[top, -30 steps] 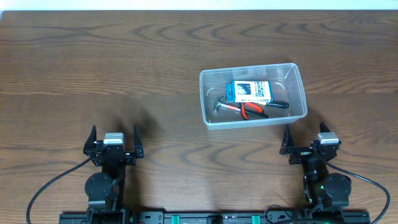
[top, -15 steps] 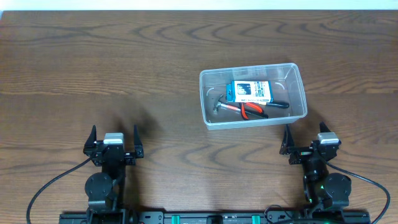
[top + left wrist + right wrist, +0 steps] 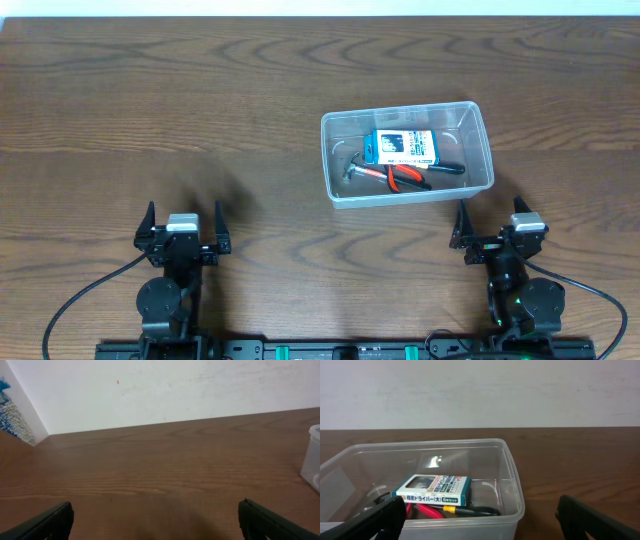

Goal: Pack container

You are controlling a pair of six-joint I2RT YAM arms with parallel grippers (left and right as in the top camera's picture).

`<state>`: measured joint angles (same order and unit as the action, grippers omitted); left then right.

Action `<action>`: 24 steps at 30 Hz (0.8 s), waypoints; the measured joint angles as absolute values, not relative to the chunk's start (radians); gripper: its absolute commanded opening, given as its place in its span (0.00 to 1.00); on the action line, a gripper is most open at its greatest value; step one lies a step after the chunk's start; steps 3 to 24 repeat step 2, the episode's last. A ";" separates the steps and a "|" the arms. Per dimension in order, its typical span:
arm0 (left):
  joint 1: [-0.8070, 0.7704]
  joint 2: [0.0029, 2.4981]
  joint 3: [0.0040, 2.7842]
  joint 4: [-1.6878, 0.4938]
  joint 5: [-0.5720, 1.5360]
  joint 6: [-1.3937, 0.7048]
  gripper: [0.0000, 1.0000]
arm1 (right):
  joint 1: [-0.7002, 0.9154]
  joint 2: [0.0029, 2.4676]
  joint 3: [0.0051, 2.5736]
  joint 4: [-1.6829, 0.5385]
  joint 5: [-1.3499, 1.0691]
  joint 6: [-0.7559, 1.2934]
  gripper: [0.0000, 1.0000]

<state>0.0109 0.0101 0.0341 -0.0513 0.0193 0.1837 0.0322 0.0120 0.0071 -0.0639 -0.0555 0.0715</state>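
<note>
The clear, rimmed, round-cornered container (image 3: 400, 109), holding a blue-and-white box (image 3: 402, 147) lettered "ドライバー(大)", is seen on the desk (image 3: 200, 100) just ahead of the right end effector (image 3: 490, 212), which, like the left end effector (image 3: 185, 210), is spread open and empty.

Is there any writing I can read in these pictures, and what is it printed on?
"ドライバー(大)": on the side of the blue-and-white box lying in the container; the two characters before it are too blurred to be sure of.
"6本セット": in a small badge at the right end of that same side, barely legible.
Box top, overhead view: the print is too small to read.
No other readable text.
</note>
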 measured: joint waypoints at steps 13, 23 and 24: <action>0.011 0.010 0.034 -0.051 0.020 0.184 0.98 | 0.032 0.012 0.007 -0.064 -0.056 0.072 0.99; 0.011 0.010 0.034 -0.051 0.020 0.184 0.98 | 0.032 0.012 0.007 -0.064 -0.056 0.072 0.99; 0.011 0.010 0.034 -0.051 0.020 0.184 0.98 | 0.032 0.012 0.007 -0.064 -0.056 0.072 0.99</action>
